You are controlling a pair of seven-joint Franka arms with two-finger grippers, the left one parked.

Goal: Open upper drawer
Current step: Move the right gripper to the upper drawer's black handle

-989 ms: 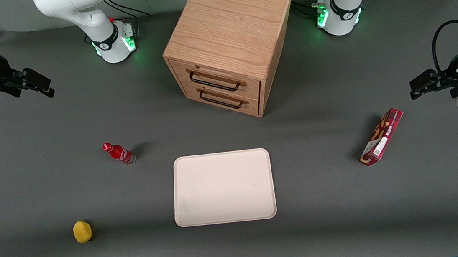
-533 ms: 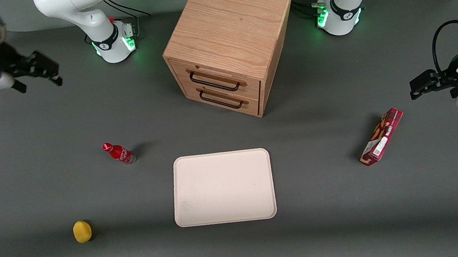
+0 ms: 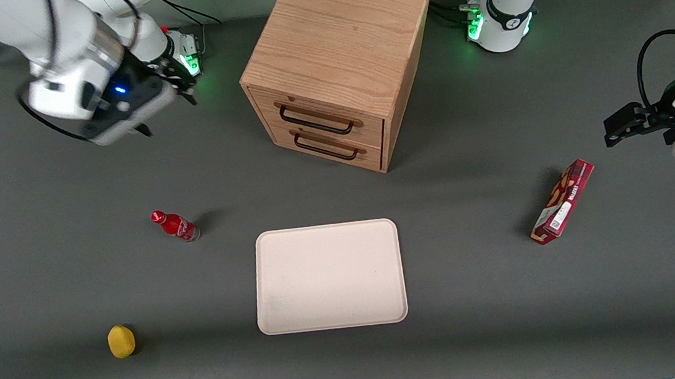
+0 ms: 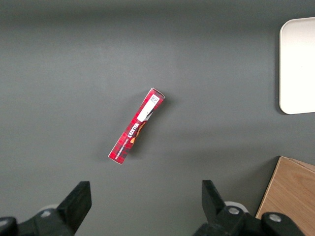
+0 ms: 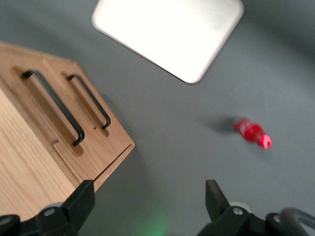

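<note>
The wooden cabinet (image 3: 342, 59) sits at the upper centre of the front view, standing on the grey table (image 3: 74, 283), and its upper drawer (image 3: 324, 119) is fully shut, flush with the cabinet face, with its black wire handle (image 3: 315, 121) lying across the front. Directly below it is the lower drawer (image 3: 333, 148), shut as well, with a matching handle. Up in the upper left of the front view the gripper (image 3: 169, 85) hangs above the table, well apart from the cabinet, near the working arm's base; it touches nothing. From the wrist camera its two dark fingers (image 5: 81, 201) stand wide apart with only bare table between them, and the cabinet's corner with both handles (image 5: 54, 105) shows close by, the drawers closed.

Nearer the front camera than the cabinet lies a pale rectangular tray (image 3: 328, 276), flat on the table at the centre of the frame. A small red bottle (image 3: 175, 226) stands beside the tray, toward the working arm's end. In the lower left of the front view there is a round yellow fruit (image 3: 121, 341) on its own. Toward the parked arm's end of the table a long red box (image 3: 563, 201) lies at a slant, well apart from the tray.
</note>
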